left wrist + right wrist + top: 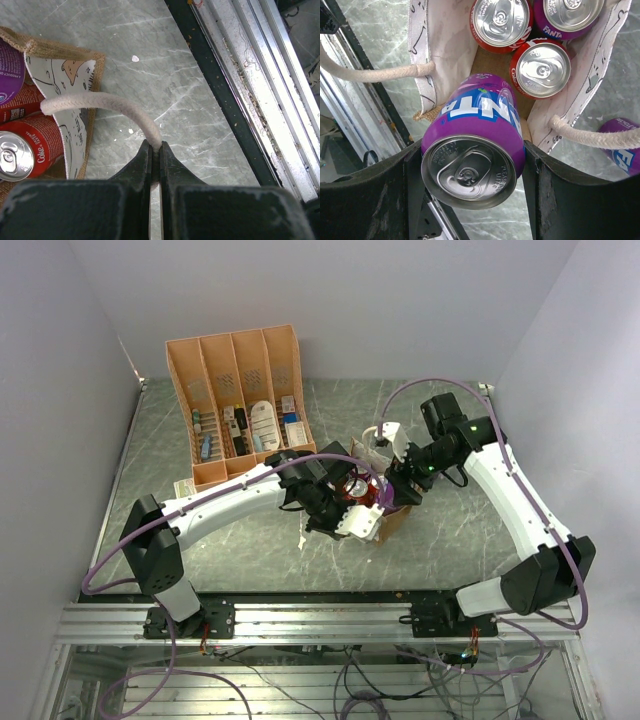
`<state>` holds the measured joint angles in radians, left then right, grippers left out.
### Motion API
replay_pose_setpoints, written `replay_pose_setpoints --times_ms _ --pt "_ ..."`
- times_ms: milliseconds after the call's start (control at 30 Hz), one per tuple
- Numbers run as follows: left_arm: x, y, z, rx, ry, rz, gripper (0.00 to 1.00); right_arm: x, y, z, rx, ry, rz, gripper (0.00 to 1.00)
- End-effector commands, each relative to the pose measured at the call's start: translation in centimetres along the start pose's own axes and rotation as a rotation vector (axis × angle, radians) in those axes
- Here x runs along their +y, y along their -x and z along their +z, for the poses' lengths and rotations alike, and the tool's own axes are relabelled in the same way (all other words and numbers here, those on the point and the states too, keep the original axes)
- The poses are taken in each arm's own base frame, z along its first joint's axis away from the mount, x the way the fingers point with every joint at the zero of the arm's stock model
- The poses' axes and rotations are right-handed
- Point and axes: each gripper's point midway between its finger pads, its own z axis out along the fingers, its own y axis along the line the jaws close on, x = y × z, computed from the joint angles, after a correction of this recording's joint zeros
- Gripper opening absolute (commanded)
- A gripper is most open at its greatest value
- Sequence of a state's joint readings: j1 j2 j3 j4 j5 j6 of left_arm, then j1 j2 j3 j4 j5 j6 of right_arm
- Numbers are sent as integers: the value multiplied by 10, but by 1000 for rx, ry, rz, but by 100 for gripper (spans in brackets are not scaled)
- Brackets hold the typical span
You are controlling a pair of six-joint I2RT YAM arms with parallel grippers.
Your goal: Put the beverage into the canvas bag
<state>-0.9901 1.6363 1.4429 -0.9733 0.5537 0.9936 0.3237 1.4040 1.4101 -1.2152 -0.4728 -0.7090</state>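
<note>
The left gripper (155,148) is fully closed, with its black fingers pinching a cream braided rope handle (100,101) that arches from the fingers to the canvas bag (75,80). The bag is boxy, with a coarse tan woven rim and a pale printed lining. It stands open at mid-table on the grey marbled table (190,90), between the two grippers. Inside it stand two red Coca-Cola cans (542,70) and one upright Fanta can (568,15), all with bright aluminium lids. The right gripper (472,185) is spread to can width and clamps a purple Fanta can (480,115) by its cylindrical wall, lid toward the wrist camera. This can is held at the bag's open mouth, and its base is hidden. A loose Fanta can (620,145) lies on the table, right of the bag.
</note>
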Motion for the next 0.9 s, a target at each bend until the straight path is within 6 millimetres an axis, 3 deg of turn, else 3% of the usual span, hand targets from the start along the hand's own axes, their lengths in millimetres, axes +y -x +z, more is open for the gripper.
replay_pose_setpoints --times_ms 0,333,500,867 --pt "-10 6 -1 -19 -35 29 7 7 6 -8 0 22 24 0" --pt "-21 8 -3 -40 -76 64 7 -2 12 14 -15 -25 33 0" --pt "-20 9 -4 -40 -77 65 7 2 16 25 -33 -21 18 0" --pt "-18 10 -4 -44 -65 62 7 4 5 54 17 -34 17 0"
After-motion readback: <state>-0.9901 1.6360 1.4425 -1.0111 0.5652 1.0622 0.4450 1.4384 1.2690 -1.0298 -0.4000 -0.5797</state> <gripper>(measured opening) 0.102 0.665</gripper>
